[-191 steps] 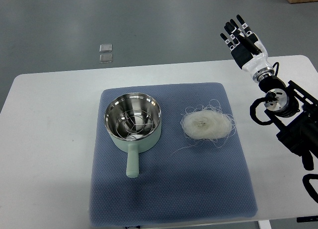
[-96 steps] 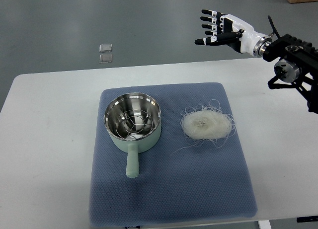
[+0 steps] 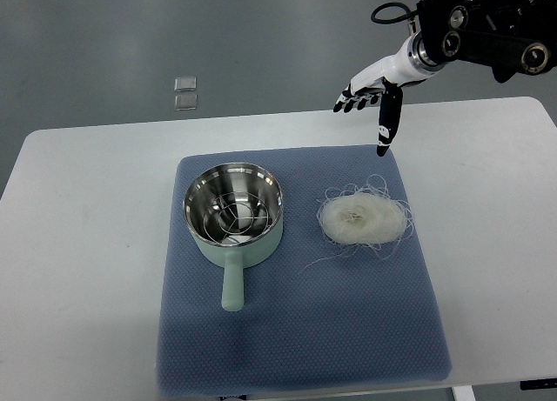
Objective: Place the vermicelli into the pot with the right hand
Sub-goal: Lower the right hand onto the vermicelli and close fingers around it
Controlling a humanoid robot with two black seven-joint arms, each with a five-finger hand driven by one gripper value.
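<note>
Item, my right hand (image 3: 372,101): upper right of frame, fingers spread wide and empty, thumb pointing down, poised above the vermicelli (image 3: 361,218), I judge, for a grasp from overhead.
Item, vermicelli: loose nest, centre right on the blue mat (image 3: 296,331); stray strands hard to trace.
Item, pot (image 3: 232,211): centre left, open, handle toward lower edge.
My forearm is cropped at the top right.

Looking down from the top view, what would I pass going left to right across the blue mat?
Pot → vermicelli, with the right hand hovering open past the mat's far edge.
</note>
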